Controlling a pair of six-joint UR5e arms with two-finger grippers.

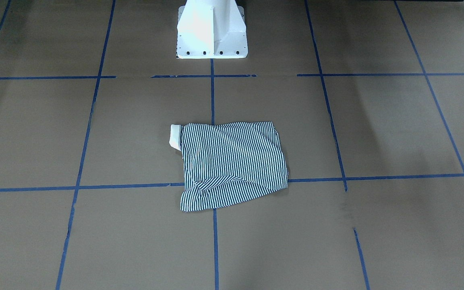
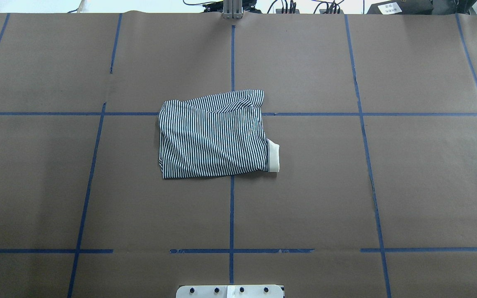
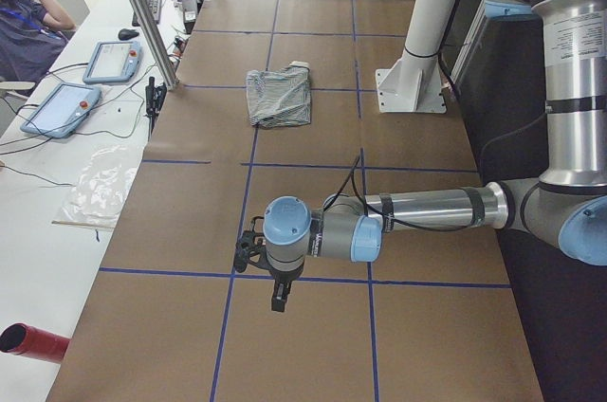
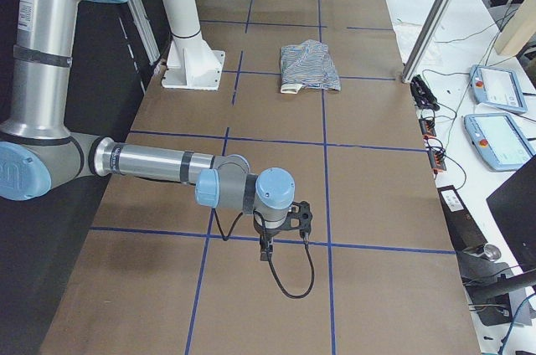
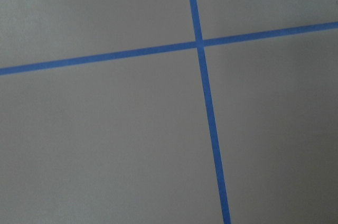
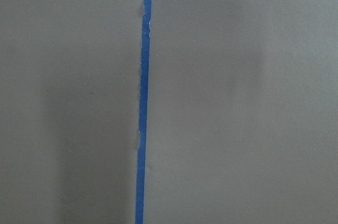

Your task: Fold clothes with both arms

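Table (image 2: pixel 304 198): open brown paper on every side of the folded polo shirt (image 2: pixel 211 136) at mid-table. Pedestal base (image 1: pixel 212 32): robot-side edge, centre. Metal post (image 3: pixel 142 13): operators' edge. Left arm (image 3: pixel 427 212), right arm (image 4: pixel 159 162): low over opposite table ends, well apart from the shirt.

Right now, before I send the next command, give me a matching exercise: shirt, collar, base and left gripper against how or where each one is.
Things:
1. shirt
2. collar
3. base
4. left gripper

Descriptions:
A. white, with a row of bolts along its lower edge
B. cream, sticking out at one side of the stripes
C. hanging over bare table, far from the clothing
D. striped, folded into a rough rectangle

Pairs: 1-D, 2-B, 3-A, 4-C.
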